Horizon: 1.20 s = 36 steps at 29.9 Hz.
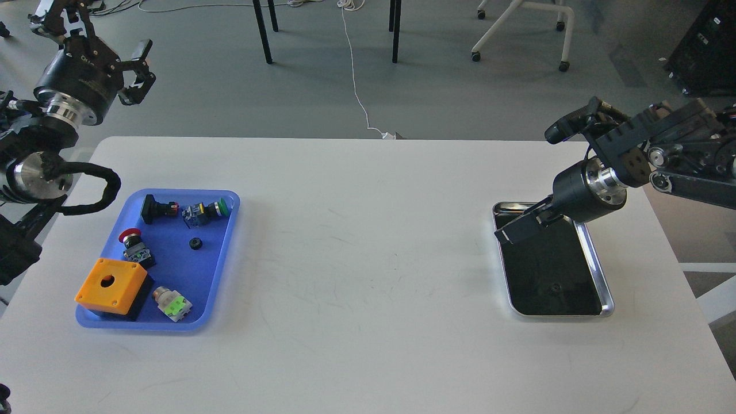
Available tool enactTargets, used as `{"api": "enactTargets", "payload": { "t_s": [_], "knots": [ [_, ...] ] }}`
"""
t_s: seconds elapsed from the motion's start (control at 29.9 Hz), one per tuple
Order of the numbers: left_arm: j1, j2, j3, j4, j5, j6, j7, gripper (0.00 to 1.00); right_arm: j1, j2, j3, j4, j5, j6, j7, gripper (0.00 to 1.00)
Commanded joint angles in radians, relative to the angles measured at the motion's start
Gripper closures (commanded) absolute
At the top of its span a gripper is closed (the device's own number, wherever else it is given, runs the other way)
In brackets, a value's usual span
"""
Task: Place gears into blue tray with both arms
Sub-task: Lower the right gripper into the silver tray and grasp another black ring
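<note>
Counter (368, 276): white, rounded far corners; near edge cut off by the frame.
Left arm (34, 172): enters from the left, partly cropped by the edge; held off the counter's far-left corner.
Right arm (684, 155): enters from the right, reaching down over the silver tray.
Blue tray (225, 253): on the counter's left, long axis running near to far, leaning slightly right at the far end.
Silver tray (601, 282): on the right, dark bottom, long axis near to far; left and far rims partly hidden by the right claw.
Left claw (95, 34): raised over the floor, fingers spread wide, holding nothing; body lettering too small to read.
Right claw (517, 227): above the silver tray's far end, seen dark and edge-on; whether parted or closed cannot be told.
Orange box (112, 284): near-left corner of the blue tray, round hole on top.
Gear in blue tray (195, 243): lies flat near the middle, hole up.
Gear in silver tray (555, 287): faint against the dark bottom, towards the near end.
</note>
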Motion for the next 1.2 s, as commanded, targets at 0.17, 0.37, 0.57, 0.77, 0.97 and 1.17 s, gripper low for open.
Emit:
{"api": "enactTargets", "payload": {
  "t_s": [0.17, 0.37, 0.57, 0.77, 0.97, 1.17],
  "knots": [
    [0.004, 0.029, -0.021, 0.0, 0.0, -0.006, 0.004, 0.02, -0.094, 0.04, -0.112, -0.113, -0.081, -0.008, 0.018, 0.25],
    [0.007, 0.031, -0.021, 0.0, 0.0, -0.006, 0.004, 0.02, -0.149, 0.019, -0.106, -0.107, -0.076, -0.076, 0.019, 0.28],
    [0.009, 0.031, -0.021, 0.0, 0.0, -0.006, 0.004, 0.02, -0.186, 0.011, -0.104, -0.109, -0.075, -0.097, 0.016, 0.37],
    [0.012, 0.031, -0.021, 0.001, 0.001, -0.006, 0.003, 0.02, -0.221, 0.016, -0.078, -0.11, -0.073, -0.117, 0.016, 0.41],
    [0.014, 0.031, -0.019, 0.018, 0.001, -0.008, 0.003, 0.02, -0.234, 0.016, -0.077, -0.11, -0.073, -0.119, 0.016, 0.43],
    [0.018, 0.031, -0.019, 0.018, 0.001, -0.008, 0.001, 0.02, -0.234, 0.013, -0.077, -0.109, -0.073, -0.122, 0.018, 0.59]
  ]
}}
